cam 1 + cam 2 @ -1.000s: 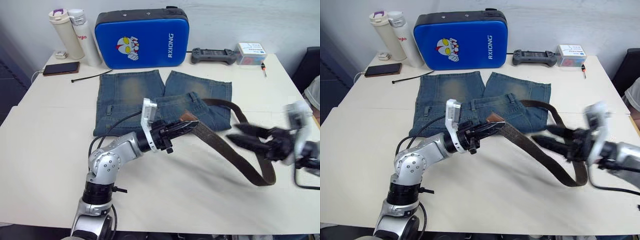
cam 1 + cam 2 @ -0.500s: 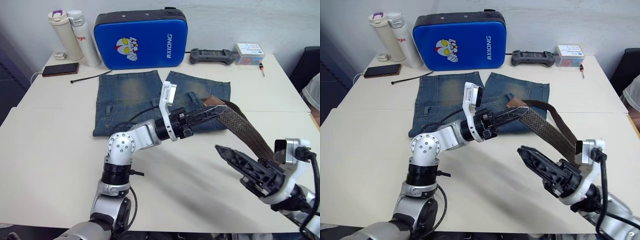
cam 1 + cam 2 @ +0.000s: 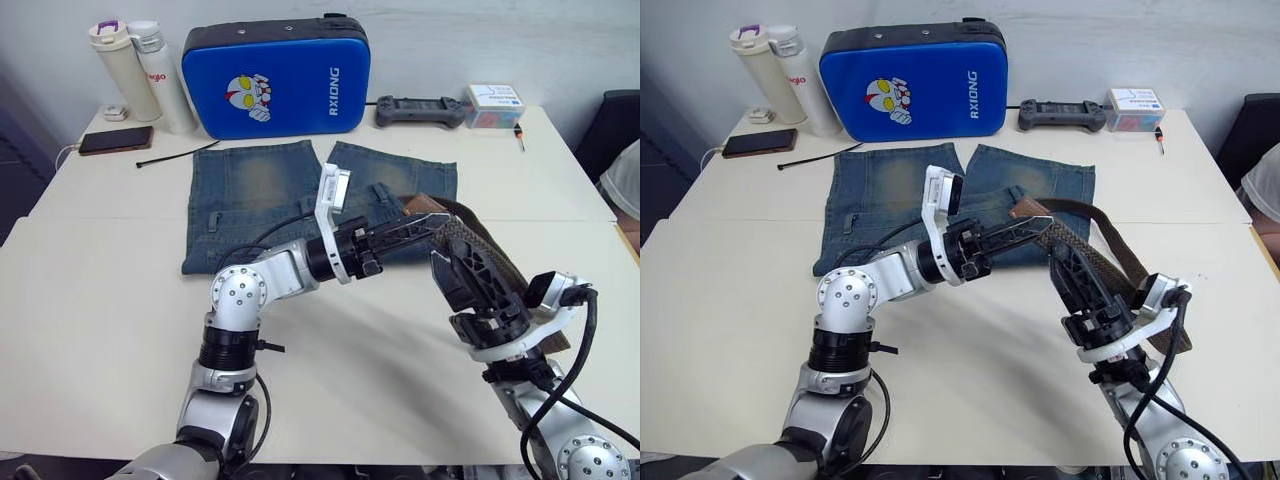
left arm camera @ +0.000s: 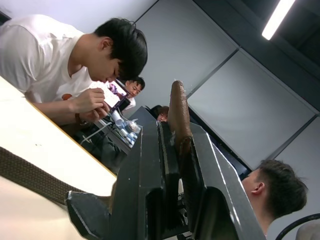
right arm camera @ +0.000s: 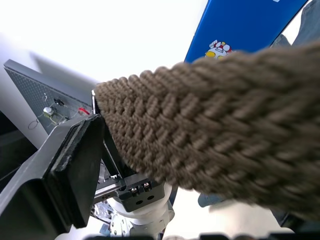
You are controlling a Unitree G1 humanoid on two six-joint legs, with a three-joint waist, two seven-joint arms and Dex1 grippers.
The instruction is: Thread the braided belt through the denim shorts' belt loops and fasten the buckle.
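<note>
A: Where is the braided belt seen?

B: Right of centre in the left eye view. Its tan leather tip is pinched between the closed fingers of the left gripper, just above the right edge of the denim shorts. In the left wrist view the tip is seen standing upright between the two black fingers.

A: And the right gripper?

B: It is raised at the lower right, with its fingers pointed up against the woven strap just below the tip. In the right wrist view the braid is seen lying across one finger pad; the strap is not clamped there.

A: How are the shorts laid?

B: Flat on the white table, legs pointed toward the blue case at the top of the frame.
</note>
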